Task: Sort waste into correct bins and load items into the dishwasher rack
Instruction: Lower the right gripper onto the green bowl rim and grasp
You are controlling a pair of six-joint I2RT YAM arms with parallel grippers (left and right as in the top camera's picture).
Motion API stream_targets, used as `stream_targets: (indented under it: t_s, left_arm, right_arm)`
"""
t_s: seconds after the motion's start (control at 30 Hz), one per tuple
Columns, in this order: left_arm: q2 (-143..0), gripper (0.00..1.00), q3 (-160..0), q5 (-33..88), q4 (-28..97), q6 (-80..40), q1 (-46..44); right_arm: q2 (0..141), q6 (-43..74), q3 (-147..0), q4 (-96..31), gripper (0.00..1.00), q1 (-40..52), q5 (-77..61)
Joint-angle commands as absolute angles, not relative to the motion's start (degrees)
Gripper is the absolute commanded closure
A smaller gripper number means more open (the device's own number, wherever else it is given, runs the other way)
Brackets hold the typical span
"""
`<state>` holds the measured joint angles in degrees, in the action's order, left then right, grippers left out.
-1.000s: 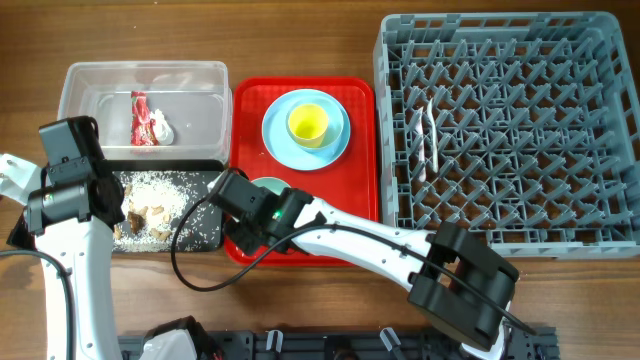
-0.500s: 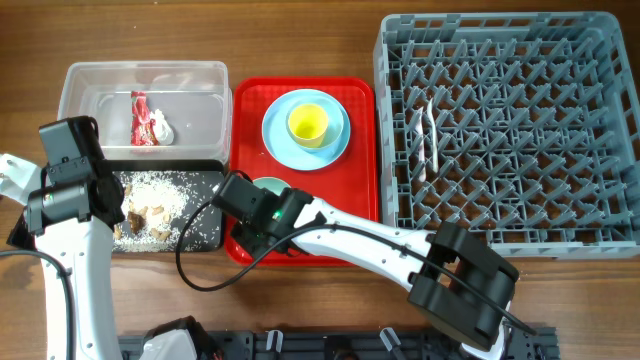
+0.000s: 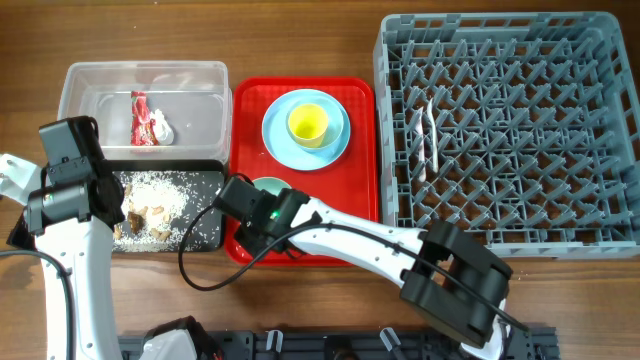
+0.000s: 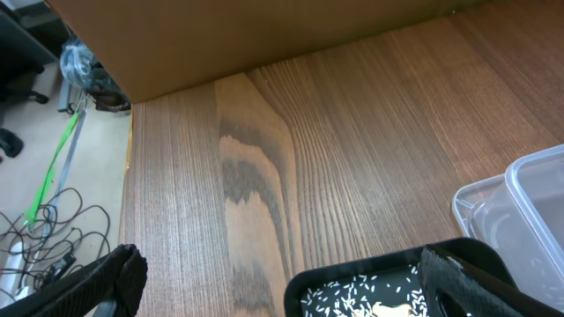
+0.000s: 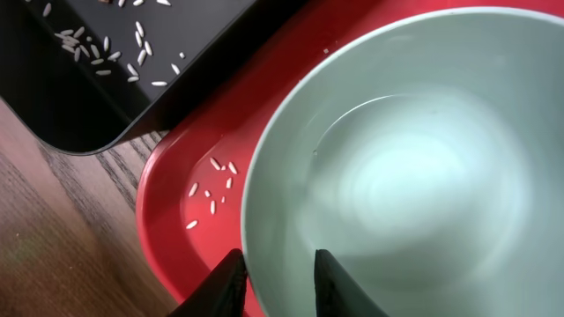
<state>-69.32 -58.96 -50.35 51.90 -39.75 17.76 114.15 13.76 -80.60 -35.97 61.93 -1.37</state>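
Right gripper (image 5: 278, 261) has narrowed, jaws astride the rim of the pale mint bowl (image 5: 414, 176), seven o'clock on the red tray (image 3: 355, 180), not pinching yet; racking looks next

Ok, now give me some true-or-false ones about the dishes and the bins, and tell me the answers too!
1. The yellow cup sits on the blue plate. True.
2. Rice is scattered in the black bin. True.
3. The red wrapper lies in the black bin. False: it lies in the clear bin.
4. The right gripper has one finger inside the mint bowl and one outside its rim. True.
5. The dishwasher rack has nothing in it. False: white cutlery lies inside.
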Motion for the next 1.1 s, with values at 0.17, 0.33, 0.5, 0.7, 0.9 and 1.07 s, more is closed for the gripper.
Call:
stream_targets:
  t_s: [0.17,0.33,0.5,0.7,0.9,1.07]
  left_arm:
    - [-69.3,0.0,-59.1,-51.9,51.9,-39.6,18.1]
    - [-69.3,0.0,-59.1,-51.9,51.9,-39.6,18.1]
    - [-69.3,0.0,-59.1,-51.9,51.9,-39.6,18.1]
    - [-69.3,0.0,-59.1,-51.9,51.9,-39.6,18.1]
    - [-69.3,0.0,-59.1,-51.9,51.9,-39.6,18.1]
    - [-69.3,0.0,-59.1,-51.9,51.9,-39.6,18.1]
  right_arm:
    - [115.0,13.7,-80.1,-37.2,0.76,61.9,-0.5]
    - [115.0,13.7,-80.1,-39.4,0.77,61.9,-0.4]
    - [115.0,13.7,-80.1,-40.1,0.85,61.9,-0.4]
    - [115.0,13.6,-80.1,-40.9,0.85,61.9,-0.4]
    - [115.0,13.7,-80.1,-42.6,0.87,61.8,1.0]
    - [115.0,14.7,-80.1,-43.9,0.86,60.7,1.9]
